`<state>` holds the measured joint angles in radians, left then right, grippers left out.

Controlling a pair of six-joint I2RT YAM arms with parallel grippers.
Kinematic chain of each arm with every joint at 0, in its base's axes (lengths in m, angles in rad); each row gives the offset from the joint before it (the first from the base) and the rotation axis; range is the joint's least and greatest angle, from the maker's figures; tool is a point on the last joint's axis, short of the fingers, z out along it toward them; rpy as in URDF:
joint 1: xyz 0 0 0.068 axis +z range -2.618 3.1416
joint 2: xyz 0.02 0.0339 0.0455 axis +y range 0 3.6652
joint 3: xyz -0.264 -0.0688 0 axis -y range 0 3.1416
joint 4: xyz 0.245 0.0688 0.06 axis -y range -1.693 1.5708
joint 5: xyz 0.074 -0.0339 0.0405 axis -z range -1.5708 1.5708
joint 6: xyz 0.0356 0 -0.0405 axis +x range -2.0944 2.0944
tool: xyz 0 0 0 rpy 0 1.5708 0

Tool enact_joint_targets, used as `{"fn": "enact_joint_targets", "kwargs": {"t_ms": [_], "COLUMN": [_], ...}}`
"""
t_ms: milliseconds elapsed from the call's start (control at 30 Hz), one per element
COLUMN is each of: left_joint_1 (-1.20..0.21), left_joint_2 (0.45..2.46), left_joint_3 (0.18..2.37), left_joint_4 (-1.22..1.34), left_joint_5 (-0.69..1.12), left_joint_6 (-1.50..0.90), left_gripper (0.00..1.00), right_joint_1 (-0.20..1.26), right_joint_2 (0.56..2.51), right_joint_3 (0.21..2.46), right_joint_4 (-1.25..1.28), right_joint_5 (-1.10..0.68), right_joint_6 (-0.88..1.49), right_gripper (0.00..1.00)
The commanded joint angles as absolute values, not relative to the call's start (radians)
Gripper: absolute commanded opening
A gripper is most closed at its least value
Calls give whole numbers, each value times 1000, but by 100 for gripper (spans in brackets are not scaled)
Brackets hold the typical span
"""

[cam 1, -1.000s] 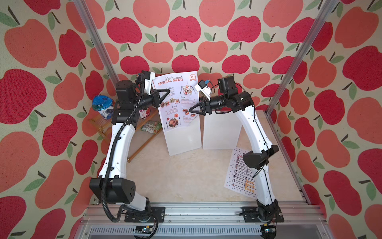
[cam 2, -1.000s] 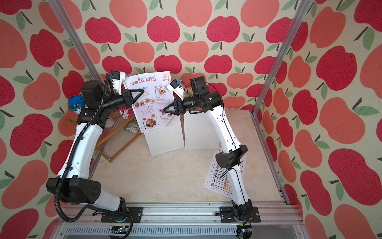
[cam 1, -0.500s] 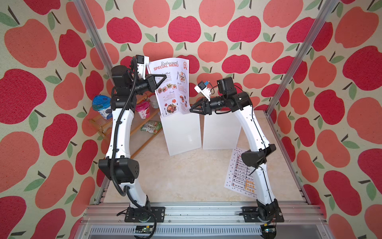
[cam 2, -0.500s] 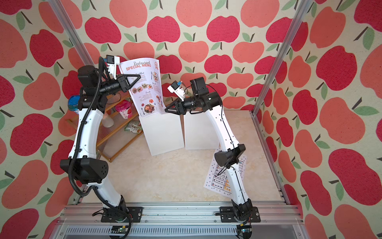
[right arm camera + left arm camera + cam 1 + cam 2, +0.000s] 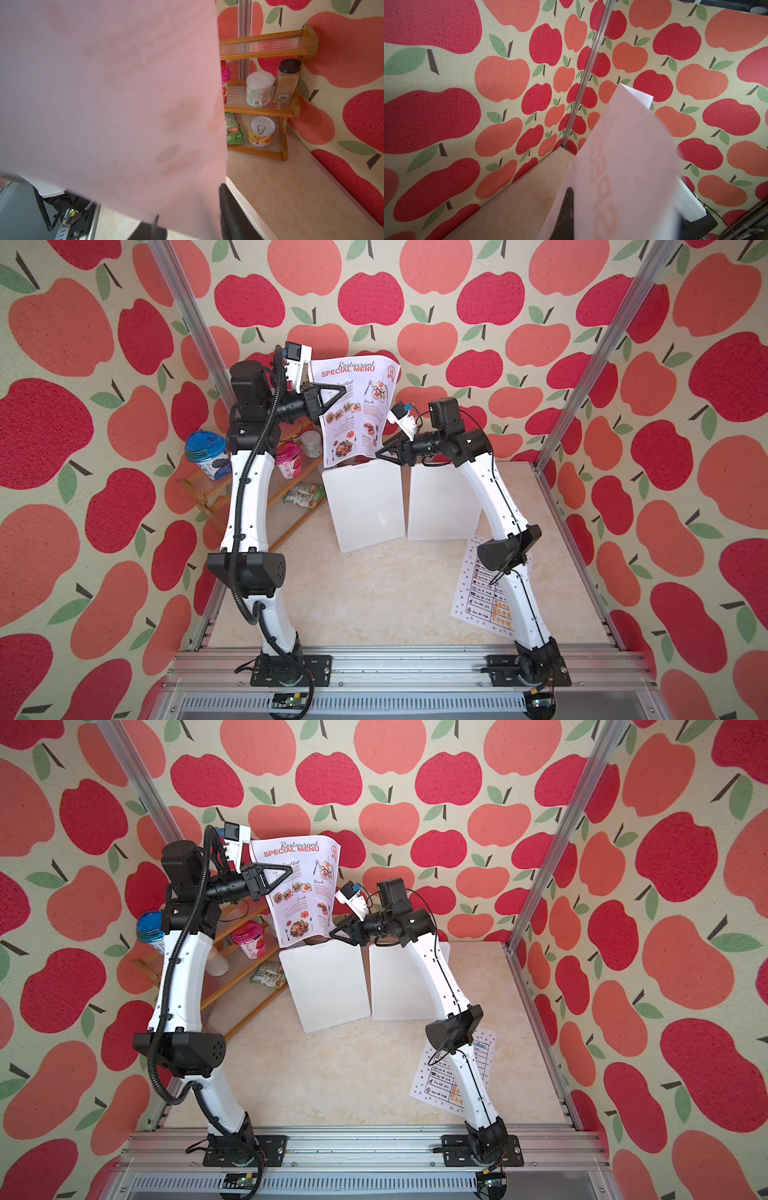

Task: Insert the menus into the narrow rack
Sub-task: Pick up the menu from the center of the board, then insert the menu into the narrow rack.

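The "Restaurant Special Menu" sheet (image 5: 357, 406) (image 5: 301, 886) hangs upright in the air, its lower edge just above the narrow rack. My left gripper (image 5: 347, 390) (image 5: 291, 871) is shut on the sheet's left edge; one dark finger (image 5: 566, 214) lies against the paper (image 5: 623, 166). My right gripper (image 5: 379, 454) (image 5: 332, 934) (image 5: 189, 218) is at the sheet's lower right corner, jaws apart, with the paper (image 5: 114, 93) hanging between them. The narrow rack shows as two upright white panels (image 5: 365, 506) (image 5: 328, 982). The table-printed menu (image 5: 478, 601) (image 5: 440, 1081) lies flat at the right, partly under my right arm.
A wooden shelf (image 5: 291, 497) (image 5: 259, 112) at the back left carries a pink cup (image 5: 287, 456), a white jar (image 5: 259, 89), a spice bottle (image 5: 287, 81), a can (image 5: 260, 131) and a green packet (image 5: 303, 493). A blue-lidded tub (image 5: 205, 452) stands on its left end. Frame posts (image 5: 582, 377) mark the corners.
My left gripper has lifted the food menu higher above the rack. My right gripper has shifted slightly left to the sheet's lower corner, its jaws narrower than a second ago.
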<state>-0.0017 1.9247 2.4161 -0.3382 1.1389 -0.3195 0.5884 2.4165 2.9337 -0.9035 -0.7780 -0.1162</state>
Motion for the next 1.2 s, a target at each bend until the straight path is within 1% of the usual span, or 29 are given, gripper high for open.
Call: {"fn": "enact_joint_targets", "kwargs": {"t_ms": [0,133,267,400,467,600,767,867,900,933,1000,1067,1133,1167], "left_joint_1": [2,8,19,33,40,48,63,64,63,64,64,64,64,64], "left_joint_2": [1959,1975,1983,1977,1974,1976,2010,2022,2023,2023,2023,2021,2017,2013], "left_joint_3": [2479,2509,2525,2526,2528,2536,2630,2646,2646,2646,2646,2645,2645,2640], "left_joint_4": [-395,-421,-455,-472,-473,-469,-482,-461,-459,-461,-474,-500,-538,-554], "left_joint_5": [1184,1192,1196,1191,1189,1188,1182,1184,1180,1173,1167,1162,1153,1146], "left_joint_6": [-289,-278,-261,-253,-253,-252,-276,-306,-311,-311,-302,-282,-256,-242], "left_gripper": [0,0,0,0,0,0,0,0,3,12,25,40,44,45], "right_joint_1": [584,583,583,580,581,581,580,576,575,572,571,571,572,571], "right_joint_2": [2426,2443,2458,2482,2494,2513,2520,2527,2531,2538,2556,2574,2588,2596], "right_joint_3": [2964,2965,2965,2973,2982,2991,2994,2993,2994,2993,2996,3008,3013,3013], "right_joint_4": [-837,-793,-742,-707,-700,-686,-663,-599,-566,-518,-445,-399,-350,-322], "right_joint_5": [-759,-765,-779,-797,-801,-829,-842,-878,-894,-917,-946,-956,-961,-969], "right_joint_6": [-140,-134,-100,-66,-50,-25,9,85,122,174,255,313,364,391], "right_gripper": [41,35,24,15,12,1,0,0,0,0,0,0,0,0]}}
